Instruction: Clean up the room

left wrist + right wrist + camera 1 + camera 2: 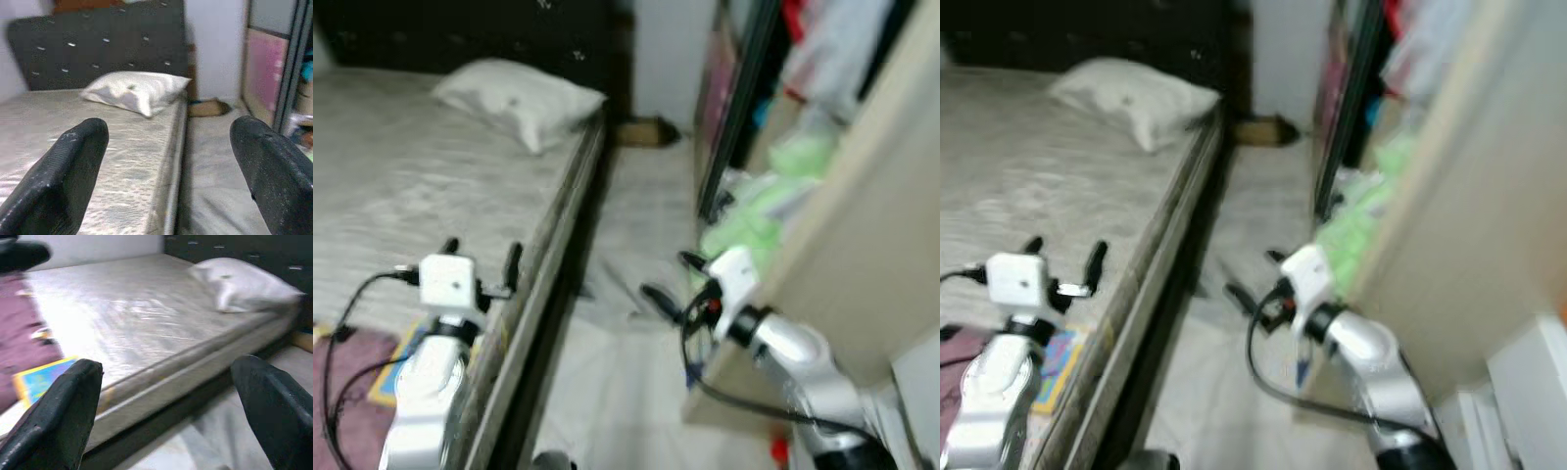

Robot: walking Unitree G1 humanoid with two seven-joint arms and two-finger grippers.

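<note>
Room clutter lies on both sides of the grippers: a bare mattress (431, 176) runs ahead of the left gripper (481, 262), and a narrow strip of pale floor (641, 211) runs between the bed and a wardrobe beside the right gripper (674, 281).

The left gripper hangs over the mattress near its edge, fingers spread wide with nothing between them. Well ahead of it a white pillow (134, 91) rests at the far end of the mattress, against a dark tufted headboard (98, 46). Behind and below this gripper, by its arm, lie a maroon cloth (352, 367) and a flat blue and yellow item (41, 377), perhaps a book; the blur makes it hard to say.

The right gripper hovers above the floor strip, its two fingers also held apart and empty. Just to its right a heap of light green fabric (754, 211) spills from the open wardrobe (847, 196), close to the gripper's wrist. A pale sheet or cloth (1234, 279) seems to lie on the floor under it. Far ahead of it, at the end of the strip by the wall, sits a small brown box (210, 106).
</note>
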